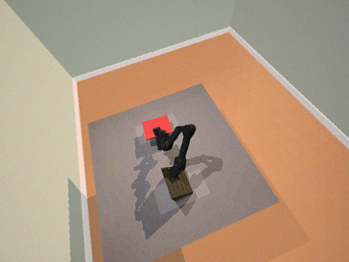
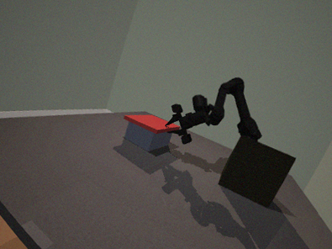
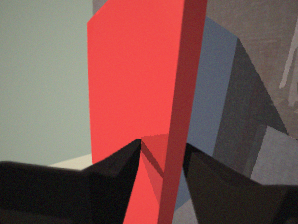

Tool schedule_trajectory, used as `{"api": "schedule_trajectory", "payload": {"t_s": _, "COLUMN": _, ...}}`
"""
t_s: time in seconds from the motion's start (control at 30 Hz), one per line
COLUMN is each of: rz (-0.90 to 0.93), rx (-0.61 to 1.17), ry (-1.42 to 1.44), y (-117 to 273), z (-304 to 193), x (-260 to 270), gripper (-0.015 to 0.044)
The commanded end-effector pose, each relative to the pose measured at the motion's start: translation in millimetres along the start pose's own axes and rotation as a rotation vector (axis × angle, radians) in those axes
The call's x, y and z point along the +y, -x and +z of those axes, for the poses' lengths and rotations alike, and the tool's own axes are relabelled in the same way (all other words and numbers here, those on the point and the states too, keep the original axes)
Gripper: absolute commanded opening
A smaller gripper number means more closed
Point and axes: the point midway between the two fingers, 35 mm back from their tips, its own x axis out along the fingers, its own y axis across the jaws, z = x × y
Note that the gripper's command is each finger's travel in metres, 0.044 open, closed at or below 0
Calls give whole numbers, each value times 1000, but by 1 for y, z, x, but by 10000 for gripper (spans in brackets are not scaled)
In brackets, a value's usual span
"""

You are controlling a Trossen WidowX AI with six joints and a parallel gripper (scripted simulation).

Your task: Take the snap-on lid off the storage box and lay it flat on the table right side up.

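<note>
The red lid [image 1: 159, 121] [image 2: 146, 121] [image 3: 135, 75] lies on top of the blue-grey storage box [image 2: 140, 136] [image 3: 215, 75], its rim overhanging the walls. It looks about level; no clear gap shows between lid and box. The box stands upright on the table. My gripper [image 2: 167, 129] [image 3: 161, 146] is shut on the lid's near edge, one fingertip on its top face and the other under the rim. The lower fingertip's contact is partly hidden in the wrist view. The box's far side is hidden.
The grey table [image 1: 117, 169] [image 2: 61, 157] bears the box near its far end. The arm reaches over from a dark block [image 1: 180, 189] [image 2: 258, 174] behind the gripper. Shadows of arm and box fall across the table.
</note>
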Motion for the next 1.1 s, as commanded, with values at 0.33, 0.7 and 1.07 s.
{"api": "schedule_trajectory", "payload": {"t_s": 0.33, "rz": 3, "rx": 0, "ry": -2, "y": 3, "z": 0, "x": 3, "gripper": 0}}
{"api": "schedule_trajectory", "payload": {"t_s": 0.7, "rz": 3, "rx": 0, "ry": -2, "y": 5, "z": 0, "x": 5, "gripper": 0}}
{"api": "schedule_trajectory", "payload": {"t_s": 1.07, "rz": 6, "rx": 1, "ry": 0, "y": 5, "z": 0, "x": 6, "gripper": 0}}
